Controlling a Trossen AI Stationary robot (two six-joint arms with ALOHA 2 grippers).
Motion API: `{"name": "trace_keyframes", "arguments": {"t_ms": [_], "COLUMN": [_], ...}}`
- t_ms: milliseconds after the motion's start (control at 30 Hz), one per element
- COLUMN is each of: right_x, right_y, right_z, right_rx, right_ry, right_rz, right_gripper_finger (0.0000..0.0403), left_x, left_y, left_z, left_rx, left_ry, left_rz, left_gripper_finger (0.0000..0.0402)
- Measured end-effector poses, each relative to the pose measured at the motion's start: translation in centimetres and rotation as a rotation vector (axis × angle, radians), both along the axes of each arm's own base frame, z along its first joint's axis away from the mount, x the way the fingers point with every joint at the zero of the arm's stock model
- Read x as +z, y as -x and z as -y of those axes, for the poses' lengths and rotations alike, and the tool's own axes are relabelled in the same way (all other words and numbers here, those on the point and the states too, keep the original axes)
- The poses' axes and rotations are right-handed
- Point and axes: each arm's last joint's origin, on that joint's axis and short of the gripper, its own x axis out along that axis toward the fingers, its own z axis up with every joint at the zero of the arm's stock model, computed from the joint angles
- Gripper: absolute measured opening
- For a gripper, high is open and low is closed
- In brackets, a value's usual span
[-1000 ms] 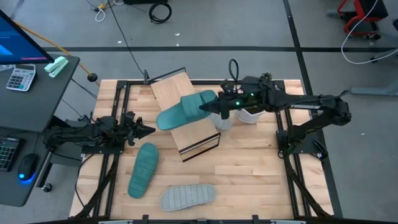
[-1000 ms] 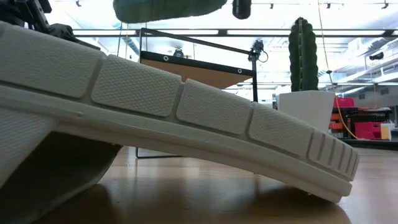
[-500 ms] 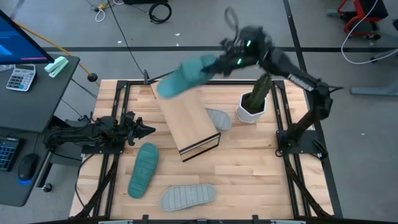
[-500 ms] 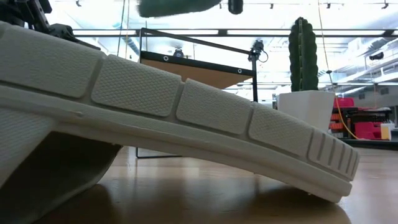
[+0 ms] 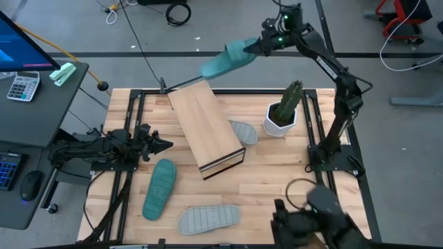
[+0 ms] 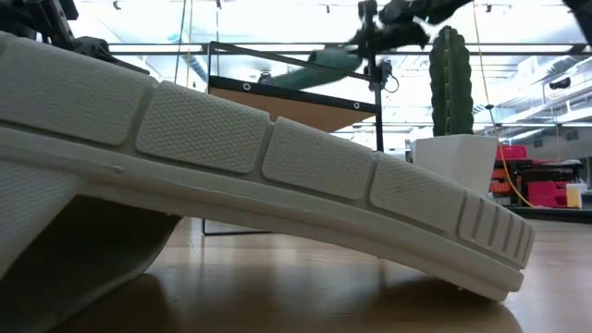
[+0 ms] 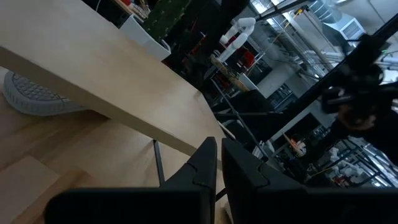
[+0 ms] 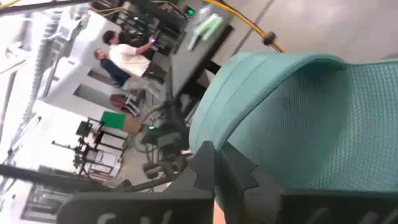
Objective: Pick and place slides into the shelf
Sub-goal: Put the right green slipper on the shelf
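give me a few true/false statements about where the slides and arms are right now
1. The right gripper holds a teal slide in the air beyond the table's far edge. True.
2. A slide lies on top of the shelf. False: its top board is bare.
3. The left gripper holds a grey slide. False: it holds nothing, parked at the table's left.
4. A second teal slide lies sole-up on the table. True.
5. The cactus pot lies tipped over. False: it stands upright.
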Motion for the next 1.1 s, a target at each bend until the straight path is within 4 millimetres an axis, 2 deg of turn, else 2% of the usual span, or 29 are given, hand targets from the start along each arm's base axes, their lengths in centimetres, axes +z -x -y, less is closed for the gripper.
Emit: {"name": "trace_keyframes", "arguments": {"t_ms": [100,267,533,700,800,900,1100], "right_x": [-2.0,-4.1,-5.6,-5.9,-5.4,-3.7,1.1], "right_y": [-0.8,-2.7,-5.8,-6.4,-5.9,-4.8,-1.8], "right_z": [1.2,1.5,0.1,-0.2,-0.1,-0.7,-4.2], "right_rx": [0.026,0.070,0.167,0.187,0.172,0.144,0.143], "right_ry": [-0.032,-0.049,-0.062,-0.059,-0.044,-0.010,0.122], "right_rz": [-0.017,-0.040,-0.051,-0.053,-0.050,-0.040,-0.015], "right_gripper_finger": [0.0005,0.0005,0.0005,0.0005,0.0005,0.0005,0.0005], "left_x": [0.0,0.0,0.0,0.0,0.0,0.0,0.0], "left_y": [0.0,0.0,0.0,0.0,0.0,0.0,0.0], "left_z": [0.0,0.0,0.0,0.0,0.0,0.0,0.0], "left_rx": [0.000,-0.001,0.007,0.011,0.012,0.013,0.015], "left_ry": [0.021,0.021,0.022,0.022,0.027,0.028,0.024], "left_rz": [0.001,0.001,0.001,0.002,0.002,0.002,0.002], "left_gripper_finger": [0.0033,0.0031,0.0027,0.0034,0.0034,0.0029,0.0031]}}
